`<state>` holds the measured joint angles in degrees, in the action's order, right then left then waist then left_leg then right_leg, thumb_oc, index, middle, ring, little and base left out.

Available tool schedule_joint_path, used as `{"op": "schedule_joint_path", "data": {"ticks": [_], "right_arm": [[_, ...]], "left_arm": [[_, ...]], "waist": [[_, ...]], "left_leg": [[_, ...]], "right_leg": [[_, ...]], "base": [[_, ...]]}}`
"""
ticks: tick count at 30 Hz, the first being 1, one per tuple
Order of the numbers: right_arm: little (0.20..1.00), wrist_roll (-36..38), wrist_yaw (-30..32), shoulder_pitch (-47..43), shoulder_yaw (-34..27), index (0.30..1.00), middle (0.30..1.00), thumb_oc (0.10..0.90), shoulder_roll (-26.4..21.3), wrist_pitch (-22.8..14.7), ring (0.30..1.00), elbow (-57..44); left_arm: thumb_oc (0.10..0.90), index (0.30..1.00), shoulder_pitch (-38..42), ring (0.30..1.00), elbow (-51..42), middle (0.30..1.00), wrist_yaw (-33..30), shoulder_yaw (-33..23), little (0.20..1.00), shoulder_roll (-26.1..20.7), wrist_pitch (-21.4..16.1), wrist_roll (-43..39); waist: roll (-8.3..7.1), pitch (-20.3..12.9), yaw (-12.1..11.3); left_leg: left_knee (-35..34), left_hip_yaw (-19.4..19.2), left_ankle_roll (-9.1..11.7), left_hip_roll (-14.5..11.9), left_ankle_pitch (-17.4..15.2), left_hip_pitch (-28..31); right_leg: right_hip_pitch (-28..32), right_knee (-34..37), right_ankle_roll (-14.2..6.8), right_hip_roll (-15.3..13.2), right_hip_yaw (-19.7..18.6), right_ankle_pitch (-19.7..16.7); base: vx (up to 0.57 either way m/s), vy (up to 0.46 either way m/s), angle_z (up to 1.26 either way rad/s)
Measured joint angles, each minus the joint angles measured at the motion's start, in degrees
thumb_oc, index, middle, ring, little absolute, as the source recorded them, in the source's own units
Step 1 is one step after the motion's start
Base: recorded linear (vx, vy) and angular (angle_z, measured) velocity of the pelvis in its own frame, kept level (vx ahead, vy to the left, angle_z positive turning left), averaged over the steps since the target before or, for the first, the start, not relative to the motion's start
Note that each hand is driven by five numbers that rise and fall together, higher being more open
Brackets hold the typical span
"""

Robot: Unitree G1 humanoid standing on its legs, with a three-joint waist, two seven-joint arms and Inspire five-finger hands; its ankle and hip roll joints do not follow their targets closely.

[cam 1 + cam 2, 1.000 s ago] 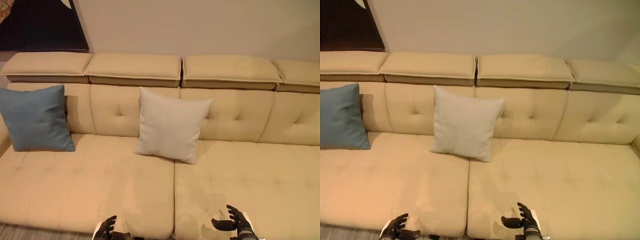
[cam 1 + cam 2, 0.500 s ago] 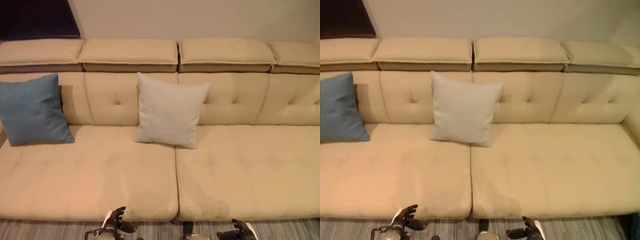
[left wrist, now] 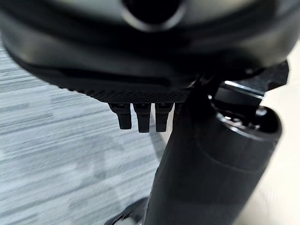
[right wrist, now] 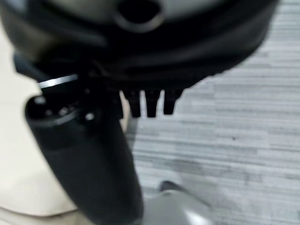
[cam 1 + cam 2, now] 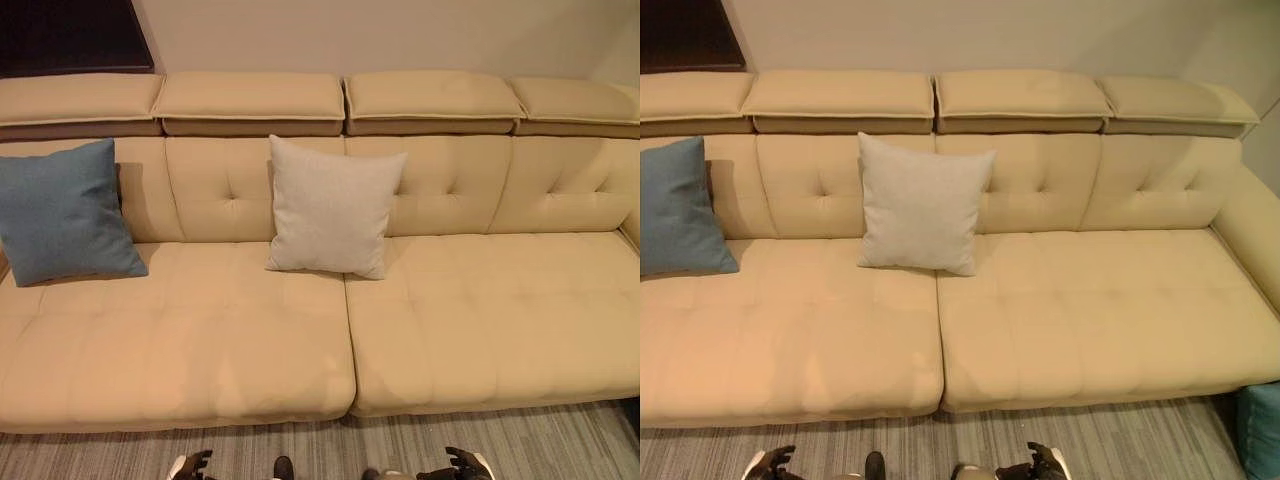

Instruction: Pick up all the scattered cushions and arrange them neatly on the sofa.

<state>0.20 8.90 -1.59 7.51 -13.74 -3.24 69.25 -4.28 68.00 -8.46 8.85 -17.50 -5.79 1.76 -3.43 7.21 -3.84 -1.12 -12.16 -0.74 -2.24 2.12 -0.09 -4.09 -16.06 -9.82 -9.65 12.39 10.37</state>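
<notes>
1. 2 cushions lean on the sofa (image 5: 200,340) back: blue cushion (image 5: 62,212) by its left end, grey cushion (image 5: 330,207) near the middle.
2. Left hand (image 5: 190,466) and right hand (image 5: 462,463) hang low over the rug (image 5: 1120,440), fingers relaxed, holding nothing.
3. Risk: a teal cushion (image 5: 1260,428) on the floor off the sofa's right front corner could be overlooked, leaving the task unfinished.

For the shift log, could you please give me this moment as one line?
left hand: open, empty | right hand: open, empty | blue cushion, white cushion: upright on sofa | teal cushion: on floor
</notes>
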Motion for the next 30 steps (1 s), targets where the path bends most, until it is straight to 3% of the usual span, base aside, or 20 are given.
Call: {"op": "schedule_joint_path", "data": {"ticks": [1,3,4,7,8,10,12,16,17,18,20,21,22,24,26,28,30], "right_arm": [[0.9,0.0,0.1,-0.9,-0.1,0.9,0.9,0.8,-0.3,0.0,0.9,0.0],[0.9,0.1,0.1,-1.1,-0.1,0.9,0.9,0.8,-1.0,0.0,0.9,-0.2],[0.9,0.1,0.2,-1.2,0.0,0.9,0.9,0.8,-1.2,0.0,0.9,-0.3],[0.9,0.1,0.5,-1.1,0.0,0.9,0.9,0.8,-2.3,0.0,0.9,-0.4],[0.9,0.3,0.7,0.2,-0.3,0.9,0.9,0.8,-3.3,-0.1,0.9,-0.4],[0.9,0.4,1.1,0.1,-0.6,0.9,0.9,0.8,-2.7,-0.1,0.9,-0.2],[0.9,0.4,1.3,0.6,-0.7,0.9,0.9,0.8,-2.8,-0.1,0.9,0.2],[0.9,0.6,1.6,1.5,-0.7,0.9,0.9,0.8,-2.8,-0.1,0.9,1.5],[0.9,0.7,1.9,1.3,-0.6,0.9,0.9,0.8,-3.2,-0.1,0.9,2.2],[0.9,0.7,2.1,1.3,-0.6,0.9,0.9,0.8,-3.5,-0.1,0.9,2.3],[0.9,0.7,2.7,0.7,-0.7,0.9,0.9,0.8,-4.2,-0.1,0.9,2.3],[0.9,0.9,2.7,1.0,-1.1,0.9,0.9,0.8,-4.3,0.0,0.9,2.3],[0.9,1.1,2.7,1.0,-1.3,0.9,0.9,0.8,-4.3,0.0,0.9,2.3],[0.9,1.1,2.7,0.9,-1.3,0.9,0.9,0.8,-3.5,0.0,0.9,2.2],[0.9,1.2,2.8,1.5,-1.4,0.9,0.9,0.8,-2.8,0.0,0.9,2.1],[0.9,1.3,2.8,0.2,-1.3,0.9,0.9,0.8,-2.5,-0.2,0.9,1.4],[0.9,1.4,2.8,-1.0,-1.3,0.9,0.9,0.8,-1.1,0.1,0.9,1.1]], "left_arm": [[0.8,0.9,0.3,0.9,0.2,0.9,-0.1,0.1,0.9,0.6,0.5,0.0],[0.8,0.9,0.0,0.9,-0.3,0.9,0.2,0.5,0.9,1.5,0.5,0.0],[0.8,0.9,-0.1,0.9,-0.5,0.9,0.1,0.4,0.9,1.9,0.5,-0.1],[0.8,0.9,0.1,0.9,-0.5,0.9,0.1,0.4,0.9,1.9,0.6,0.0],[0.8,0.9,0.6,0.9,-0.5,0.9,-0.6,1.1,0.9,2.7,0.6,-0.3],[0.8,0.9,1.5,0.9,-0.6,0.9,-1.1,1.2,0.9,1.3,0.9,-0.6],[0.8,0.9,2.1,0.9,-0.6,0.9,-0.9,1.5,0.9,1.2,1.1,-0.6],[0.8,0.9,2.8,0.9,-1.2,0.9,-1.1,3.6,0.9,1.5,1.0,-1.2],[0.8,0.9,2.8,0.9,-1.2,0.9,-1.2,4.6,0.9,2.1,1.0,-1.8],[0.8,0.9,2.8,0.9,-1.2,0.9,-1.1,4.6,0.9,2.7,1.0,-1.8],[0.8,0.9,3.5,0.9,-1.3,0.9,-1.2,4.4,0.9,3.9,1.0,-1.8],[0.8,0.9,4.2,0.9,-1.4,0.9,-1.1,4.6,0.9,4.8,1.0,-2.3],[0.8,0.9,4.6,0.9,-1.4,0.9,-1.1,4.6,0.9,5.2,1.0,-2.3],[0.8,0.9,5.9,0.9,-1.8,0.9,-0.8,4.8,0.9,5.1,1.0,-2.3],[0.8,0.9,7.6,0.9,-1.8,0.9,-0.9,6.0,0.9,4.7,1.0,-2.3],[0.8,0.9,7.2,0.9,-3.0,0.9,-1.0,6.7,0.9,4.4,1.0,-2.3],[0.8,0.9,8.9,0.9,-3.5,0.9,-1.0,6.8,0.9,3.5,1.0,-2.2]], "waist": [[0.68,-0.1,0.3],[1.61,-0.8,-0.4],[1.37,-1.1,-0.9],[1.18,-1.7,-0.5],[1.94,-2.6,1.5],[0.8,-2.2,1.5],[0.92,-2.2,1.8],[0.62,-1.4,1.8],[0.54,-1.3,1.5],[0.8,-1.3,1.8],[1.94,-0.7,2.3],[3.04,-0.4,3.4],[3.5,-0.2,3.3],[2.22,0.6,3.3],[0.98,1.3,3.7],[1.15,1.9,3.5],[0.82,3.3,4.6]], "left_leg": [[0.4,0.6,0.3,-1.0,0.3,-0.6],[0.5,1.4,1.3,-3.0,1.2,-1.0],[1.2,2.4,1.4,-4.2,1.2,-1.1],[1.4,4.1,1.4,-3.8,1.2,-1.4],[3.6,5.2,4.3,-5.0,1.6,-3.4],[6.0,5.3,5.2,-4.3,2.3,-4.9],[7.0,5.5,5.9,-4.5,3.0,-4.7],[10.7,9.0,6.7,-4.4,3.4,-4.8],[8.4,17.8,6.6,-1.6,1.4,-4.7],[7.0,20.1,6.6,-0.4,1.4,-4.7],[5.5,21.2,6.6,1.2,1.5,-4.5],[3.3,21.6,4.8,2.1,0.7,-3.5],[1.6,21.6,2.9,1.9,-0.5,-2.2],[-0.1,18.6,2.1,2.3,0.2,-1.7],[-0.4,14.3,0.8,3.8,0.4,-1.6],[-0.3,10.1,-0.7,3.9,0.2,-2.1],[0.7,5.0,-2.0,4.4,-0.2,-3.0]], "right_leg": [[1.1,2.9,4.7,1.9,0.1,-1.4],[1.6,6.1,5.9,4.4,-0.9,-2.8],[2.1,7.4,7.1,5.9,-1.8,-3.8],[1.7,7.3,7.2,6.4,-1.8,-3.8],[0.5,5.8,7.7,7.4,-1.2,-3.0],[-0.5,5.0,8.2,6.3,-1.6,-2.2],[0.2,5.3,8.6,6.6,-1.7,-2.5],[0.5,5.6,9.7,7.2,-5.7,-3.5],[0.8,7.7,10.0,7.0,-9.1,-5.3],[0.7,8.8,9.9,7.0,-10.2,-6.1],[0.5,11.2,9.7,7.6,-11.5,-8.2],[0.0,12.6,8.9,8.9,-13.6,-9.5],[-0.5,12.6,8.7,9.4,-14.8,-9.7],[-2.1,12.0,8.2,8.4,-15.4,-10.2],[-4.0,12.2,6.3,7.5,-18.1,-12.8],[-5.0,13.5,4.5,6.7,-20.6,-15.0],[-6.8,13.6,3.9,4.2,-15.9,-15.3]], "base": [[-0.09,-0.22,-0.42],[0.0,-0.092,-0.3],[0.0,0.0,-0.47],[-0.06,-0.18,-0.07],[-0.13,-0.329,0.22],[-0.05,-0.089,0.0],[-0.04,-0.026,-0.12],[-0.04,0.023,-0.51],[-0.02,0.05,-0.8],[-0.02,0.068,-1.04],[-0.01,0.125,-0.72],[0.01,0.176,-0.77],[-0.01,0.195,-0.83],[-0.07,0.239,-0.83],[-0.14,0.236,-0.99],[-0.1,0.089,-1.1],[-0.15,0.089,-1.11]]}}
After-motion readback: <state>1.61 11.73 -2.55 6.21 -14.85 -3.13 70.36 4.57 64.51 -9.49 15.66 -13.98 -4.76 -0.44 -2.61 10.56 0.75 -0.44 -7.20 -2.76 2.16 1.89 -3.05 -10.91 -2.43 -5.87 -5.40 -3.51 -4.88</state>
